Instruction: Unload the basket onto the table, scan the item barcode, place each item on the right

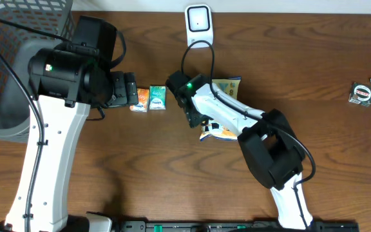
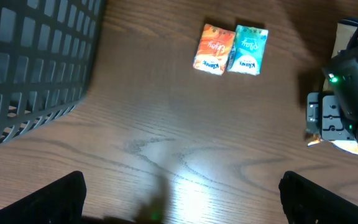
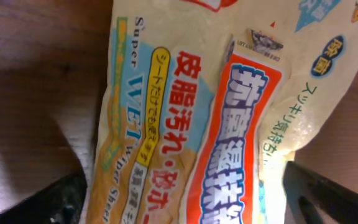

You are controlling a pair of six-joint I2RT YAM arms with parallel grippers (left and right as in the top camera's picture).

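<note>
— First item?
— One wet-wipe packet [image 3: 185,106], lying on the bench [image 1: 140,167], near the white scanner [image 1: 198,21] at the far edge, under the right claw [image 3: 182,186]; that claw spread, one finger either side of it
— And the left claw [image 2: 180,180]?
— Spread, pinching nothing, over bare wood; orange pack [image 2: 215,49] and teal pack [image 2: 247,49] side by side, touching, ahead of it; black mesh basket [image 2: 30,68] close by

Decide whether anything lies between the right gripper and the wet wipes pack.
Nothing visible does. In the right wrist view the wet wipes pack lies on the wooden table directly under the right gripper, its open fingers on either side and no other object between.
</note>
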